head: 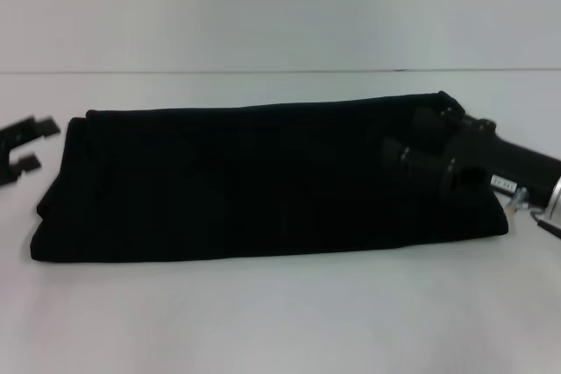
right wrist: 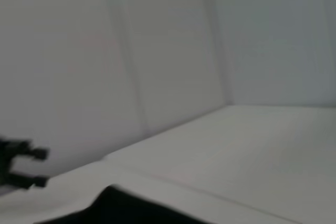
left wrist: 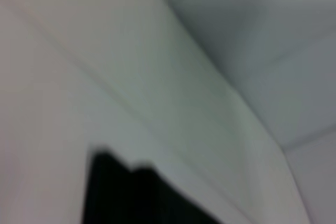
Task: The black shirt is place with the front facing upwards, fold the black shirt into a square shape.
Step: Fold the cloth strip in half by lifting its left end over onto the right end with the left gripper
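shirt (head: 254, 181) lying as a long band across the counter (head: 280, 321). right hand (head: 421, 142) sitting over its right end, grip unclear; left hand (head: 22, 148) gaping empty, off the left end.

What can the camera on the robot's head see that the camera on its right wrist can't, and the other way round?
Only the head view shows the black shirt whole, folded into a long band on the white table, with the right gripper over its right end. Of the two, only the right wrist view shows the white walls meeting in a corner behind the table. Both show part of the shirt, just a dark edge in the wrist picture, and the left gripper, open, off the shirt's left end.
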You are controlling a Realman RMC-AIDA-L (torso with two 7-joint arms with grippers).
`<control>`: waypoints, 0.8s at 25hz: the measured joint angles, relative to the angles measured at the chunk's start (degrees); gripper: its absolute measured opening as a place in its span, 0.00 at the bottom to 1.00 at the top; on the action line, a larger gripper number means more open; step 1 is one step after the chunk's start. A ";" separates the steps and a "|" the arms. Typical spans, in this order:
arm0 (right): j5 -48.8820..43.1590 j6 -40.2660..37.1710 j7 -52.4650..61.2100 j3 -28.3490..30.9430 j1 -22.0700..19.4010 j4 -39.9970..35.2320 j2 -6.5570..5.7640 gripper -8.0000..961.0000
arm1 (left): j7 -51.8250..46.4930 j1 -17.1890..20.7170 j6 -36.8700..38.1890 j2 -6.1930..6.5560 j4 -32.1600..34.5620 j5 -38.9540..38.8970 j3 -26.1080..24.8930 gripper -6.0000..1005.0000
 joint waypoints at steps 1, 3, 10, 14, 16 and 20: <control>-0.57 -0.61 -1.10 -0.38 -0.31 -0.01 0.16 0.77 | -1.82 0.60 1.86 0.45 0.40 0.64 0.67 0.82; -2.29 -0.49 -1.67 -1.09 -0.55 -0.02 0.41 0.81 | -6.98 2.75 8.34 0.92 2.75 2.59 1.66 0.85; -4.62 -0.34 -5.46 -2.08 -0.76 2.01 1.45 0.96 | -14.23 9.00 16.22 -0.41 7.23 3.69 1.62 0.86; -4.66 0.40 -5.98 -4.02 -0.70 2.86 1.48 0.98 | -16.17 9.80 14.88 -0.87 6.78 5.91 1.74 0.86; -4.67 0.99 -6.02 -5.26 -0.57 2.95 1.52 0.98 | -16.54 9.49 13.42 -1.02 5.73 6.43 2.03 0.86; -4.67 2.30 -6.03 -7.52 -0.28 3.15 1.72 0.98 | -16.80 8.53 10.30 -1.09 3.32 6.47 2.67 0.86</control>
